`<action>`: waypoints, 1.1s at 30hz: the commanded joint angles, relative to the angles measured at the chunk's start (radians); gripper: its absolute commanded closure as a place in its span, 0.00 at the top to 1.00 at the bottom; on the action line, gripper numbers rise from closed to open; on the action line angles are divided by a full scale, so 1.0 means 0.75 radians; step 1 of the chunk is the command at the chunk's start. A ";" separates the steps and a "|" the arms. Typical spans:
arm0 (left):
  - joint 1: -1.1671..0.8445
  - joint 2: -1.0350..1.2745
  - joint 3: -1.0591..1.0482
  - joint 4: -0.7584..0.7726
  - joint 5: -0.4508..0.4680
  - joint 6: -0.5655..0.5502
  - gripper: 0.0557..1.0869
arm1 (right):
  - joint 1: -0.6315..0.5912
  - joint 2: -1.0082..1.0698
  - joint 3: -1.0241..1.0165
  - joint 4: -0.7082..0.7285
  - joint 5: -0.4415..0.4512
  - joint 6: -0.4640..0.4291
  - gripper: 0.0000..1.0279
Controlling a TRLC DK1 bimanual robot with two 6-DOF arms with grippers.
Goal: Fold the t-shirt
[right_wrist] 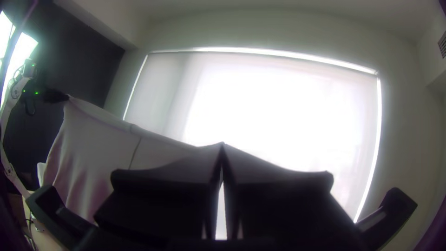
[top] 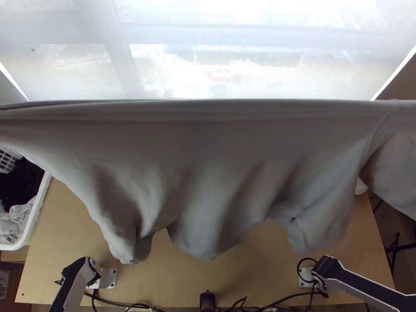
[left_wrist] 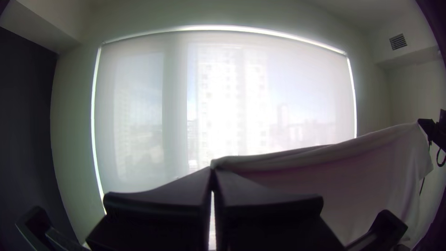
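Grey t-shirt hangs stretched over table, left gripper closed on 1 end, right gripper closed on another

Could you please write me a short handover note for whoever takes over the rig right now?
Left pincer: shut on one end of the grey t-shirt's upper edge.
Right pincer: shut on the other end of that edge.
T-shirt: held up above the wooden table, upper edge stretched nearly straight, lower part hanging in loose, wavy drapes. I can't tell whether its lowest parts touch the wood.
Beside the work: a white basket of clothes at the table's left side.
Done: shirt gripped and lifted by both arms.
Left: lay it down, smooth it, then fold it.
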 commanded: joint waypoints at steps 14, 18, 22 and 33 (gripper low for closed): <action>-0.079 0.012 -0.788 -0.034 0.166 0.027 0.03 | -0.036 -0.209 -0.705 0.075 -0.093 0.220 0.02; -0.226 0.132 -0.909 0.036 0.111 0.027 0.03 | -0.043 -0.192 -0.903 0.230 -0.102 0.183 0.02; -0.447 0.243 -1.021 0.187 -0.042 0.029 0.03 | -0.067 -0.131 -1.016 0.367 -0.120 0.161 0.02; -0.686 0.736 -0.964 0.574 -0.306 -0.010 0.03 | -0.578 0.305 -1.028 0.721 -0.466 0.238 0.02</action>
